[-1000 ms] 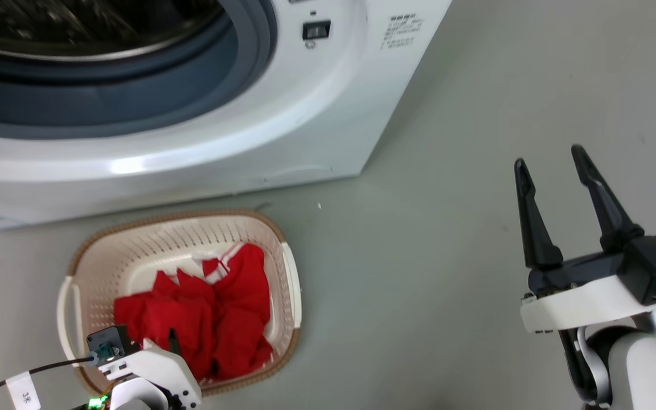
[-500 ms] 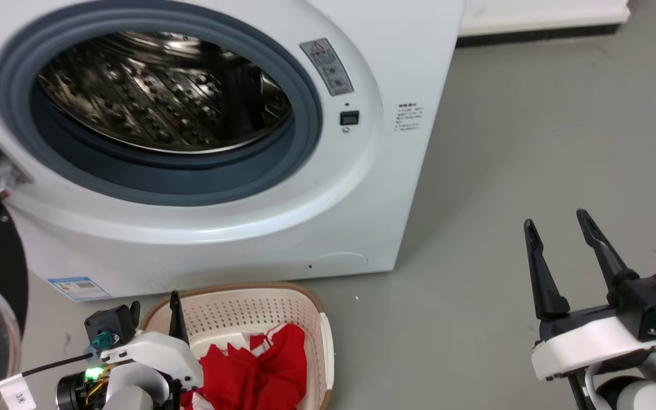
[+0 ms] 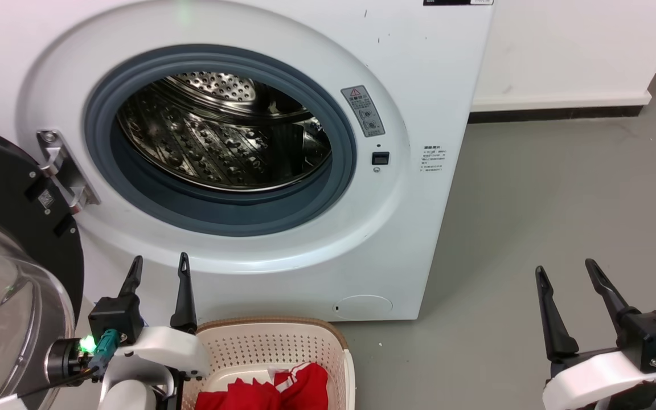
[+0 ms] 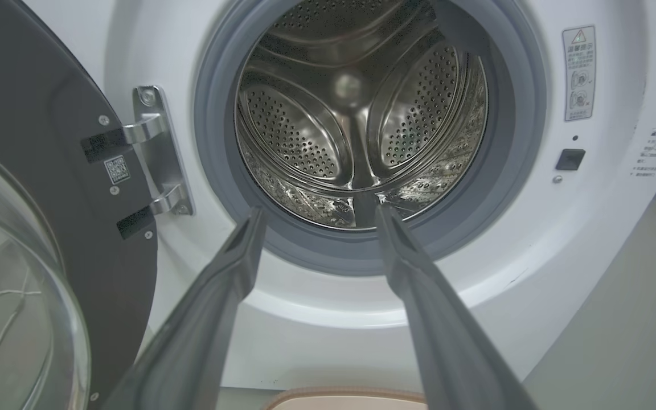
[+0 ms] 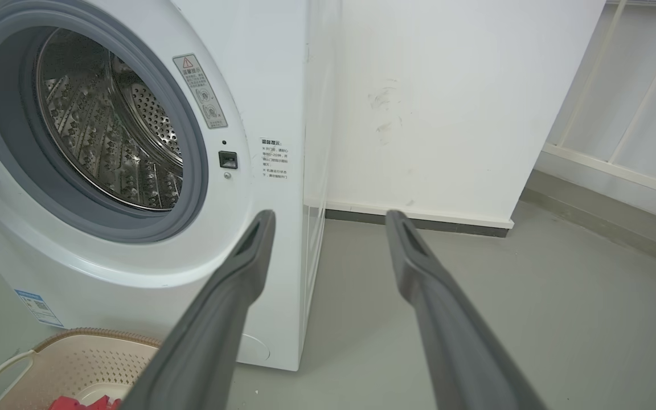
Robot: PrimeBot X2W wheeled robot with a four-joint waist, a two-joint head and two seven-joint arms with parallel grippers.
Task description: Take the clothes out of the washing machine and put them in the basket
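Note:
The white washing machine [image 3: 419,68] stands open, its steel drum [image 3: 220,136] bare in the head view; the drum [image 4: 356,119] is just as bare in the left wrist view. Red clothes [image 3: 282,393] with white trim lie in the cream basket [image 3: 271,341] on the floor in front of the machine. My left gripper [image 3: 159,263] is open and holds nothing, above the basket's left rim, pointing at the porthole. My right gripper [image 3: 566,266] is open and holds nothing, over the floor to the machine's right. The basket [image 5: 77,359] and a bit of red clothes [image 5: 86,403] show low in the right wrist view.
The dark-framed glass door [image 3: 3,273] hangs open at the left, close beside my left arm. Grey floor [image 3: 533,199] stretches to the right of the machine. A white wall with a dark skirting [image 3: 556,111] stands behind.
The head camera has tilted upward, so the machine's porthole and door have come into the picture and the basket has slid to the bottom edge. My left gripper has risen out of the basket.

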